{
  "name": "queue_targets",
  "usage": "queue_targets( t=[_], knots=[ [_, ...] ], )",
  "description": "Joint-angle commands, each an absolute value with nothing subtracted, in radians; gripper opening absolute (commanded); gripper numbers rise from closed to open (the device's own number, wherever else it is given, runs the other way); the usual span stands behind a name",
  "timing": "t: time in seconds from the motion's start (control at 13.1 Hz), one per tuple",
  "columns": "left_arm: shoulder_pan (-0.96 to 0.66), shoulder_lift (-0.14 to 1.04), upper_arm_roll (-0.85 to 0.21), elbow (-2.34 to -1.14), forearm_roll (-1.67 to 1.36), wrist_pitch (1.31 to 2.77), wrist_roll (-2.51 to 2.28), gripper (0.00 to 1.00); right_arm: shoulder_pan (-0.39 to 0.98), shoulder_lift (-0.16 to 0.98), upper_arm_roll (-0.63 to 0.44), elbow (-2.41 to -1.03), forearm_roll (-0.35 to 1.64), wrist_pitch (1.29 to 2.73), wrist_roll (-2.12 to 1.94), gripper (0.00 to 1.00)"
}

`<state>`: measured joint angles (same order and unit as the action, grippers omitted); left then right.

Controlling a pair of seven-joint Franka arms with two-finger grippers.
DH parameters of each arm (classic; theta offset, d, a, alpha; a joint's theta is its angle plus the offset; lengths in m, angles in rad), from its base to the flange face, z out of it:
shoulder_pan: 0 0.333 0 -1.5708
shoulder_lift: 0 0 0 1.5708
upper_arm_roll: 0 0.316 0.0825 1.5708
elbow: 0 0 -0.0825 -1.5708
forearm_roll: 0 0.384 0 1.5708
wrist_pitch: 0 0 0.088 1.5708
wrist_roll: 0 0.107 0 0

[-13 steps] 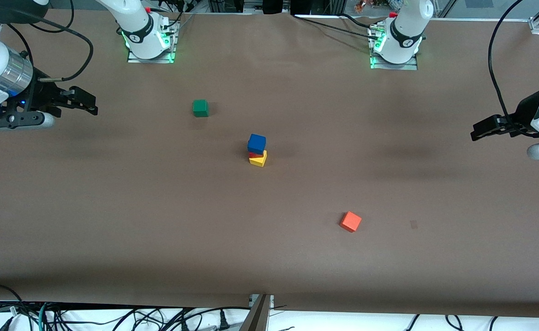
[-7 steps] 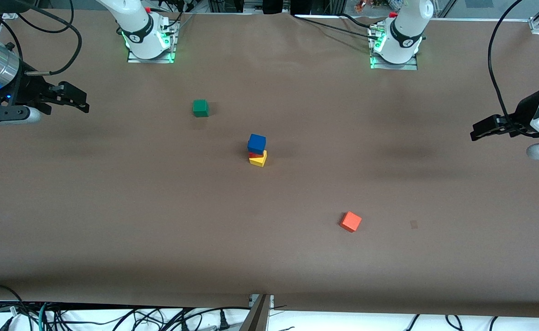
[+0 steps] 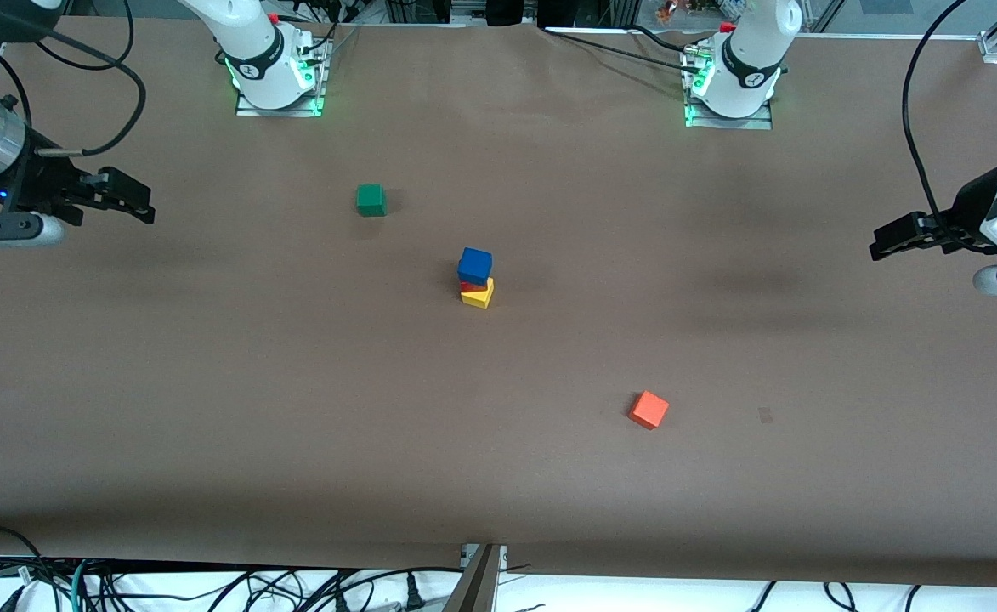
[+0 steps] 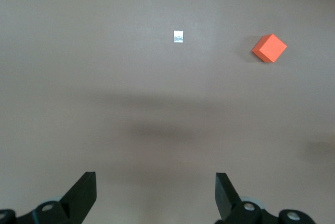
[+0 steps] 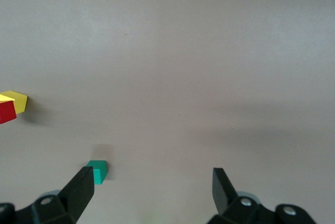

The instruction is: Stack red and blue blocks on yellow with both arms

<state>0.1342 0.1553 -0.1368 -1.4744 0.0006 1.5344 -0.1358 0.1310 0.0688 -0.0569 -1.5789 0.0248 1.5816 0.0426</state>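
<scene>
You'll find the three-cube stack near the middle of the table (image 3: 209, 425): the yellow cube (image 3: 480, 297) sits on the table, the red cube (image 3: 469, 287) on it, and the blue cube (image 3: 475, 265) on top. The stack's long axis stands upright. The cubes are turned slightly against one another, so a yellow corner shows past the upper cubes.

Your left claw (image 3: 882, 242) hangs over the left arm's end of the table, fingers apart and holding nothing. Your right claw (image 3: 139, 204) hangs over the right arm's end, fingers likewise apart and empty.

The green cube (image 3: 371, 200) lies farther from the front camera than the stack; the orange-red cube (image 3: 649, 410) lies nearer.
</scene>
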Motion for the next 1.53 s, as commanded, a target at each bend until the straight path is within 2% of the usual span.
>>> queue_targets(
  t=[0.0,1.45],
  knots=[
    [0.141,0.156,-0.143,-1.471,-0.008,1.542,-0.117,1.00,0.121,0.083,-0.048,-1.548,0.015,1.571,0.048,1.00],
    [0.135,0.156,-0.144,-1.471,-0.009,1.542,-0.118,1.00,0.097,0.083,-0.063,-1.505,0.015,1.574,0.051,1.00]
  ],
)
